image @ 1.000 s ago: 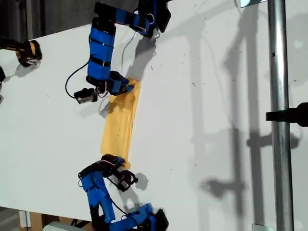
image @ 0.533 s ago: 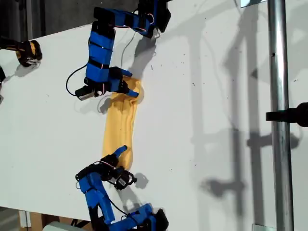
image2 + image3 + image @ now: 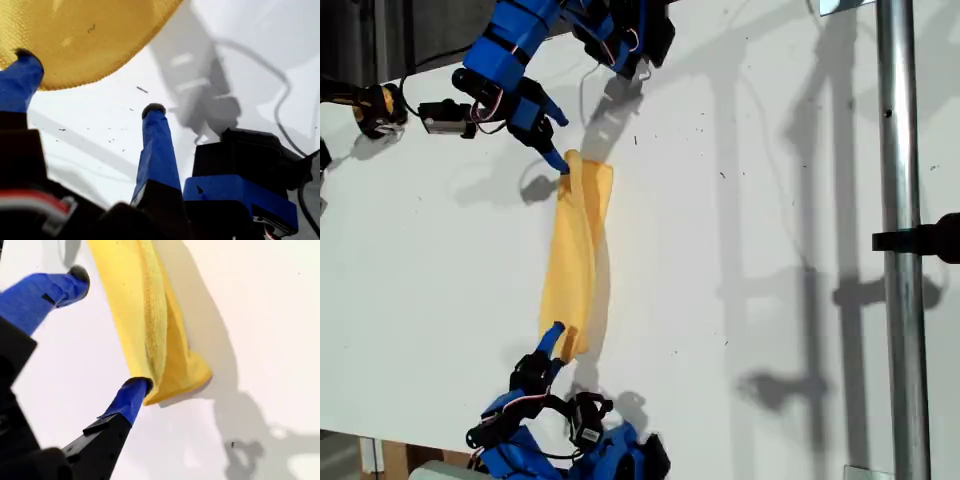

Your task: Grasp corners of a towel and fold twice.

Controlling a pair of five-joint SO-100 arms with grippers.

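- We see one soft, woven yellow-orange towel [image 3: 575,260], bunched into a long narrow strip above the smooth white table [image 3: 740,200].
- Two blue arms, one at each end.
- My first gripper [image 3: 87,82]: jaws spread, one fingertip touching cloth.
- My second gripper [image 3: 107,330]: jaws spread, grasping nothing.

Bright, hard light floods the white table [image 3: 770,250], strong enough to wash its surface nearly featureless in the exterior view. Shadows fall crisp and grey: the metal pole [image 3: 900,240] and its clamp throw long dark bands across the tabletop toward that view's left. The towel [image 3: 577,255] casts a narrow shadow beside itself. Both wrist views are soft: the nearest blue parts blur, and the cloth weave [image 3: 85,35] smears slightly.
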